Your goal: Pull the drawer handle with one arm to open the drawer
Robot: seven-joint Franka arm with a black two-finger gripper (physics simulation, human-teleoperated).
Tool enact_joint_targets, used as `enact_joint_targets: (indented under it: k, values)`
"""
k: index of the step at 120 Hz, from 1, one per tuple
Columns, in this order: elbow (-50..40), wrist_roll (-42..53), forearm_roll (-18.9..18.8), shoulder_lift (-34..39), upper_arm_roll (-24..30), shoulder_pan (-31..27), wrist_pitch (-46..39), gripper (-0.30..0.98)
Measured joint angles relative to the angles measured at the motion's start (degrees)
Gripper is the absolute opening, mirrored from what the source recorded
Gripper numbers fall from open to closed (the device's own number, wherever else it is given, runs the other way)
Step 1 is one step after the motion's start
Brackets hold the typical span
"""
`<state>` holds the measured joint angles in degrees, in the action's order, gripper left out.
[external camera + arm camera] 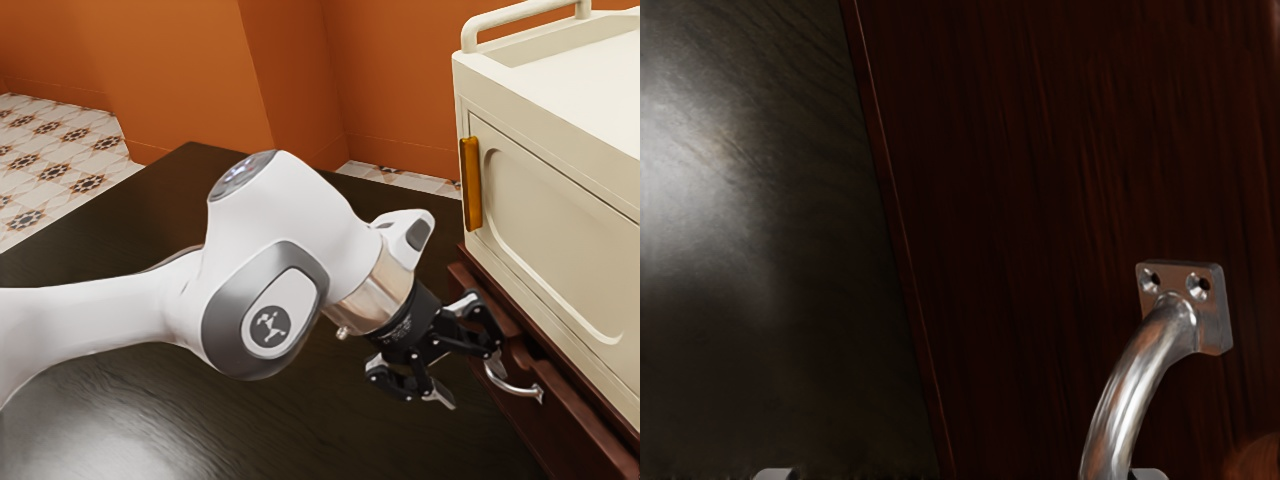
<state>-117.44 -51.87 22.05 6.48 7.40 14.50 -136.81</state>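
In the exterior view my gripper [470, 384] is open beside the dark red-brown drawer front [575, 432], its fingers spread wide. The curved silver handle [516, 388] starts close to the finger nearer the white cabinet. In the wrist view the handle [1128, 395] rises from the lower edge to a square screwed plate on the wooden drawer front [1010, 220]. My gripper [962, 474] shows two fingertips at that edge, far apart; the handle lies right by one of them, and I cannot tell whether they touch.
A cream-white cabinet [555, 225] with a gold-coloured handle [471, 184] and a top rail stands above the brown furniture. The dark tabletop [160, 215] spreads under the arm. Orange walls [180, 70] rise behind.
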Motion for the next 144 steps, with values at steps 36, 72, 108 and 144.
enact_joint_targets:
  k: [36, 72, 108, 144]
  values:
    - [-0.26, -0.19, 0.06, 0.95, -1.03, -0.01, 3.85, 0.4]
    - [-0.49, -0.34, 0.12, 2.85, -2.1, -0.23, 7.77, 0.4]
    - [-2.77, -0.49, 0.09, 5.79, -2.13, -1.01, 10.27, 0.4]
    - [-4.67, -1.22, 0.03, 8.38, -2.07, -2.0, 12.96, 0.39]
